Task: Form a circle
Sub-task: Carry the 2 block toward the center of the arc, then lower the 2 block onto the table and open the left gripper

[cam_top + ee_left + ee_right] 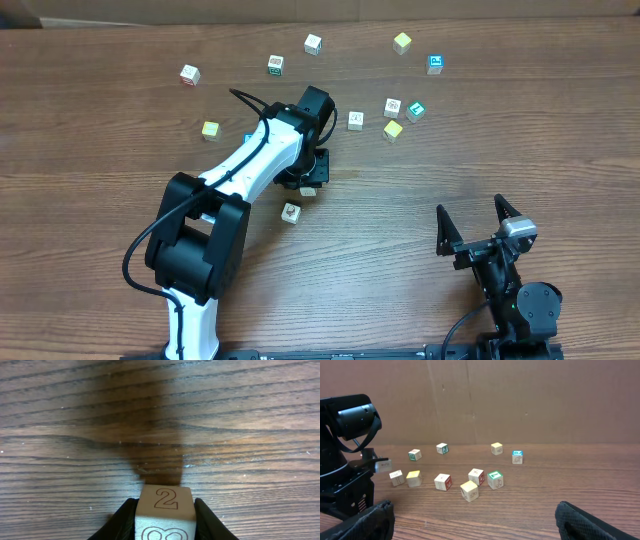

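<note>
You were mid-carry: your left gripper [164,512] clenched a wooden cube [166,497] marked 2, held clear of the tabletop [160,410]. More cubes lay forward and right of it, well apart; next, I judge, you had to swing over and place gently. Your right gripper [470,210] stood released. Wood-grain surface, plain brown wall [520,400] behind.

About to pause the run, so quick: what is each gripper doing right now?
Left gripper: closed on the wooden cube marked 2.
Right gripper: open, holding nothing.
</note>
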`<state>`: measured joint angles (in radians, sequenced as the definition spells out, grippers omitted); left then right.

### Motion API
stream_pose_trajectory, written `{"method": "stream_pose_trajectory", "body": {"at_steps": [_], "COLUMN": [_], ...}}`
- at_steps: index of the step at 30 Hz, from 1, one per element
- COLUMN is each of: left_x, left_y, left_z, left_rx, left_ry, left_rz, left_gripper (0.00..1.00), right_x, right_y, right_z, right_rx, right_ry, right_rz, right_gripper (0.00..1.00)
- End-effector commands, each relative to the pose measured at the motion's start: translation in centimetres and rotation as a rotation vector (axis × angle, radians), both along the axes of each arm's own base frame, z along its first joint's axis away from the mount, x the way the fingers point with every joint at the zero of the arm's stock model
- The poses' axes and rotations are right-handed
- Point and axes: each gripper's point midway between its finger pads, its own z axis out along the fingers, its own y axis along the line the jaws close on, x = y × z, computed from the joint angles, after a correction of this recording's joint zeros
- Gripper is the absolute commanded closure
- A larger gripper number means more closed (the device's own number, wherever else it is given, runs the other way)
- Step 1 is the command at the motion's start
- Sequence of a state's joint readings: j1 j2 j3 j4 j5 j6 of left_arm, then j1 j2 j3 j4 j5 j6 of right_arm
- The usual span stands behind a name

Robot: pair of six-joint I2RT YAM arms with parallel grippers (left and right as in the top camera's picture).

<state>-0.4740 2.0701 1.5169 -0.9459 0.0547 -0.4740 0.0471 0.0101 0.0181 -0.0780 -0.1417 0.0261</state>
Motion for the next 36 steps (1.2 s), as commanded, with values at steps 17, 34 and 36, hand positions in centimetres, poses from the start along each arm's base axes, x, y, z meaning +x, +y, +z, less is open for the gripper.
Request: {"method": "stream_pose_trajectory", "body": {"at_steps": [17,34,36], "left_x": [-0.5,-1.2,-1.1], "left_y": [-0.9,-0.2,-0.2], "left_z": [0.6,-0.9,-0.9], "left_rx": [0.033,0.055,0.053], "left_ry": [-0.036,-0.027,-0.031], "left_rz": [-0.018,-0.017,-0.017], "left_gripper": [0.73,0.68,0.59], "right_x": [0.0,0.0,0.0], "right_y": [-0.1,-0.1,-0.1], "right_z": [-0.2,-0.2,-0.2], "right_rx": [0.003,0.003,0.003], "right_ry": [-0.001,-0.001,-0.001], "right_rz": [-0.008,-0.008,-0.008], "right_gripper": [0.00,0.00,0.00]}}
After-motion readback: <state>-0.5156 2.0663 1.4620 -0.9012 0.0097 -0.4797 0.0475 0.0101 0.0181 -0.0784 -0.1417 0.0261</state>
